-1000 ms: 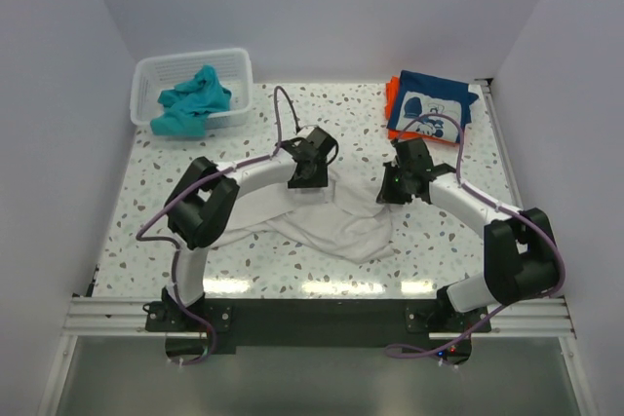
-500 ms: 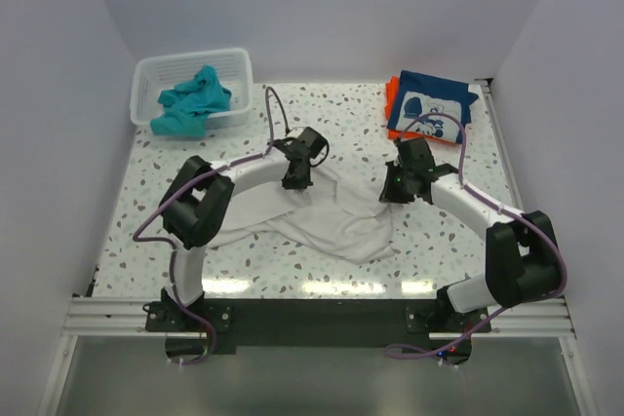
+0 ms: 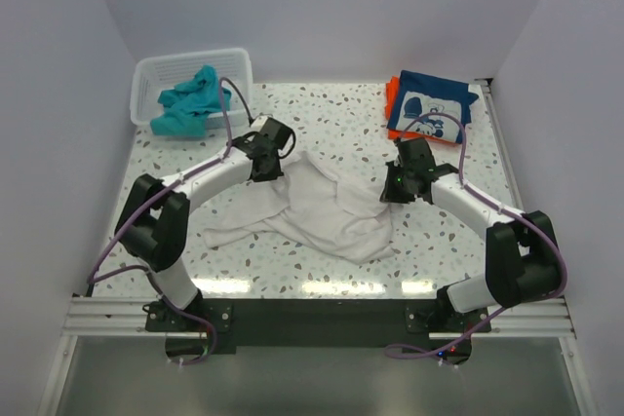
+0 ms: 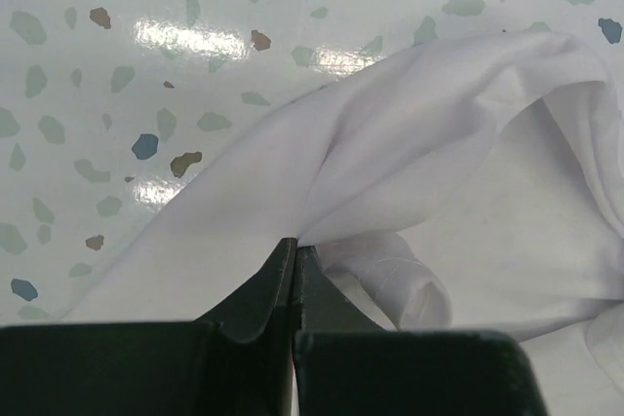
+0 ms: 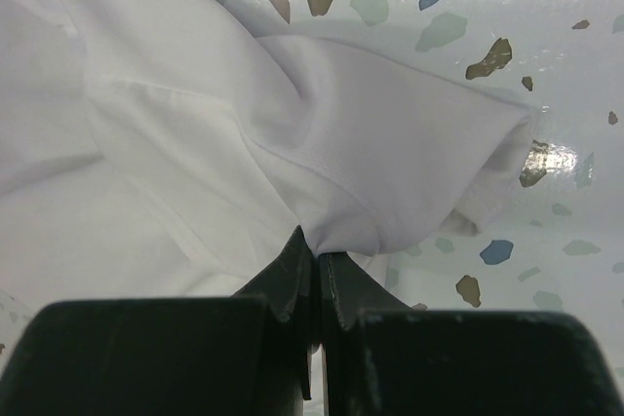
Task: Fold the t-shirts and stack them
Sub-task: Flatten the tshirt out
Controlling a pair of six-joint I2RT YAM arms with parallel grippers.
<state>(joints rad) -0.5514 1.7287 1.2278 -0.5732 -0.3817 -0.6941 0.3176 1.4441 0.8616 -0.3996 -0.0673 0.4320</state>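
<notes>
A large white t-shirt [image 3: 322, 211] lies crumpled across the middle of the speckled table. My left gripper [image 3: 269, 167] is shut on a pinch of its cloth [image 4: 409, 143] at the shirt's upper left. At the shirt's right edge my right gripper [image 3: 393, 185] is shut on another fold of the same white cloth [image 5: 292, 133]. A teal t-shirt [image 3: 190, 99] sits bunched in the white mesh basket [image 3: 151, 73] at the back left. At the back right a folded navy t-shirt with white cartoon print [image 3: 431, 106] lies on an orange t-shirt [image 3: 392, 94].
The basket stands against the back wall at the left. White walls close the table in on three sides. Bare speckled table top [image 3: 341, 114] shows between basket and folded stack, and along the near edge.
My left gripper has shut on the white shirt and drawn it left and toward the back, stretching the cloth out. The right gripper has stayed where it was.
</notes>
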